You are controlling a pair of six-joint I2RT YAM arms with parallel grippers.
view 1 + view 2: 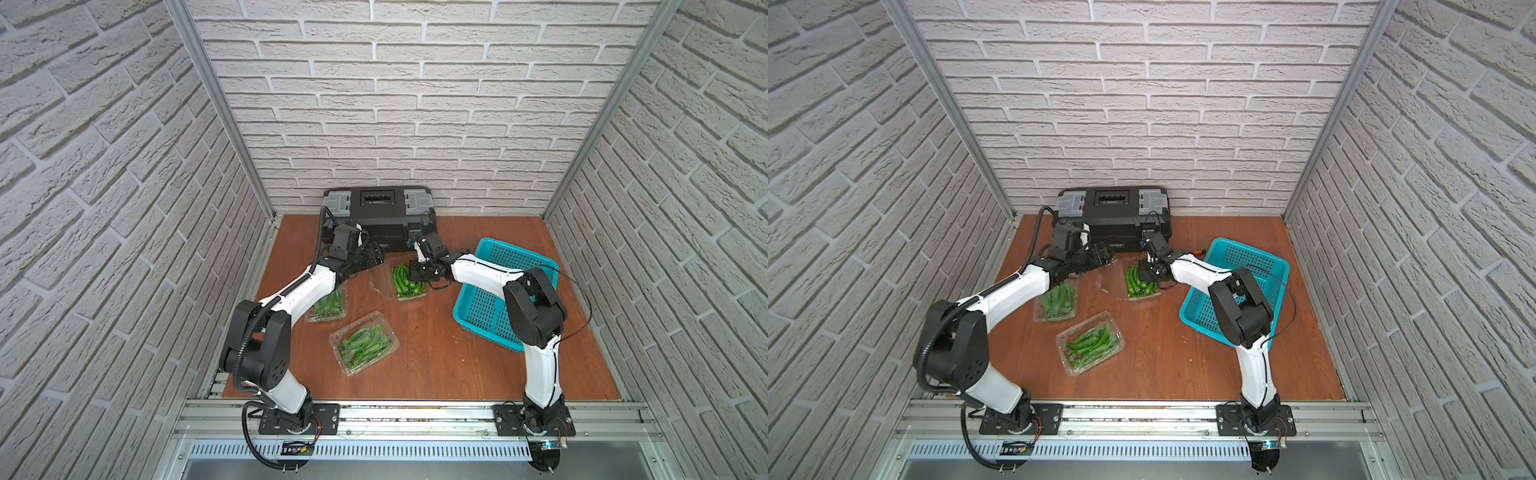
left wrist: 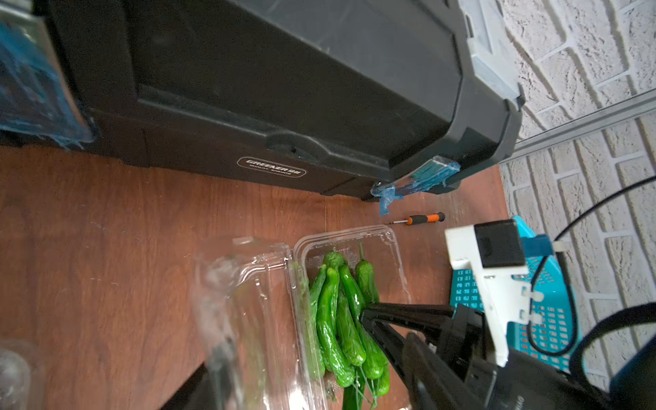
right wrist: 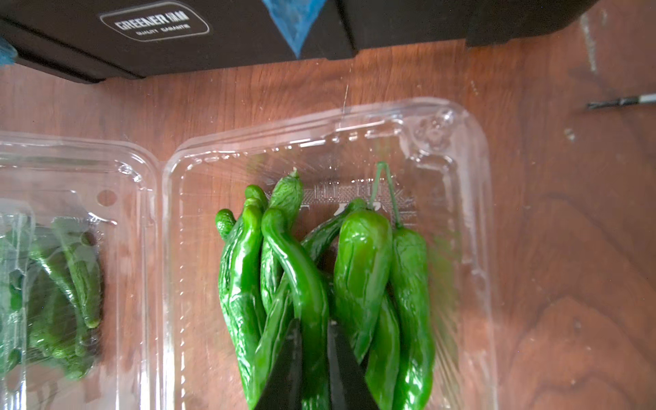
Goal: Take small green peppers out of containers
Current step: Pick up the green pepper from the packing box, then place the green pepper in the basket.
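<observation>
STAGE: early, none judged out yet | teal basket (image 1: pixel 467 313): no peppers seen inside | near container (image 1: pixel 357 324), container under left arm (image 1: pixel 328 319): lidded, full | open container (image 3: pixel 475 170): small green peppers (image 3: pixel 358 255) heaped inside | right gripper (image 3: pixel 314 324): clamped on one pepper (image 3: pixel 305 277), not yet lifted | left gripper (image 1: pixel 375 254): jaws wide, empty.

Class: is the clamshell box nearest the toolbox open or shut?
Open. The box has its lid swung out beside it, peppers uncovered.
</observation>
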